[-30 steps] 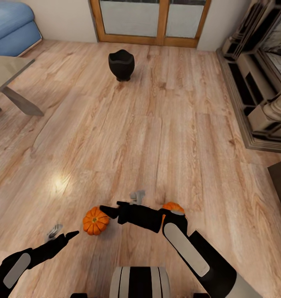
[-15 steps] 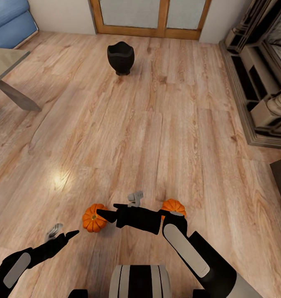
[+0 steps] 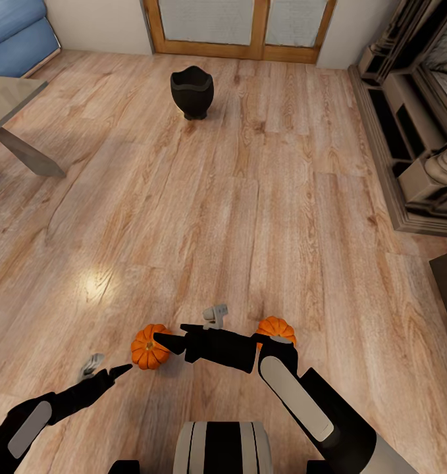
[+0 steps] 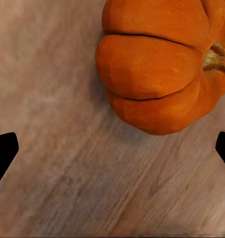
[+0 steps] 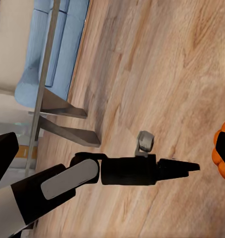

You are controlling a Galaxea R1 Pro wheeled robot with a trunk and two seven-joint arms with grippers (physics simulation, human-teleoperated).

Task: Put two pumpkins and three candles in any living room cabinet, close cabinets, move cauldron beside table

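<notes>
2 pumpkins sit upright on the wood floor (image 3: 262,197), stems up. The nearer pumpkin (image 3: 149,346) lies just ahead of the left gripper (image 3: 121,370), touching nothing; the second pumpkin (image 3: 276,327) is partly hidden behind the right arm (image 3: 295,388). The left wrist view shows the nearer pumpkin's deep ribs and its tan stem (image 4: 217,57) leaning sideways, with both black fingertips (image 4: 3,151) spread wide and holding nothing. The right gripper (image 3: 167,340) reaches across just beside that pumpkin; how far it is open I cannot tell. The black cauldron (image 3: 192,93), mouth up, stands far off, well apart from the grey bench (image 3: 6,99). The right wrist view adds a blue sofa (image 5: 55,49).
</notes>
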